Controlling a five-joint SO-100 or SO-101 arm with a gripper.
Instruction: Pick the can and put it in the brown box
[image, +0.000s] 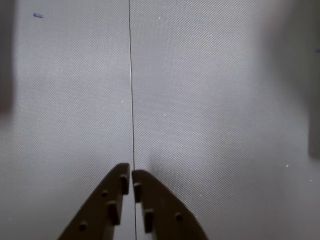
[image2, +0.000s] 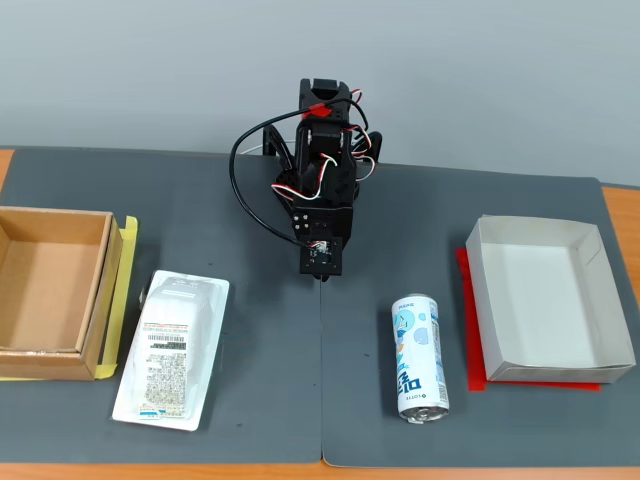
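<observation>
A slim drink can (image2: 419, 357) lies sideways, rigid, smooth, likely roll-prone; grasp mid-body; the tool (image: 131, 181) hangs closed, empty.

The black arm (image2: 322, 170) sits folded up at the back middle of the tabletop (image2: 250, 330). It bends down on itself, so the top part is high and the front part points down at a slant. Red, white and black wires loop around its sides. The tool (image2: 322, 272) hangs at the low end, close above the tabletop, and holds nothing. In the wrist view the tool (image: 131, 176) comes in from the bottom edge. Its two dark fingers (image: 112, 202) lean in toward each other, and their tips almost touch, with only a thin gap between them. Small bumps stick out on the fingers.
</observation>
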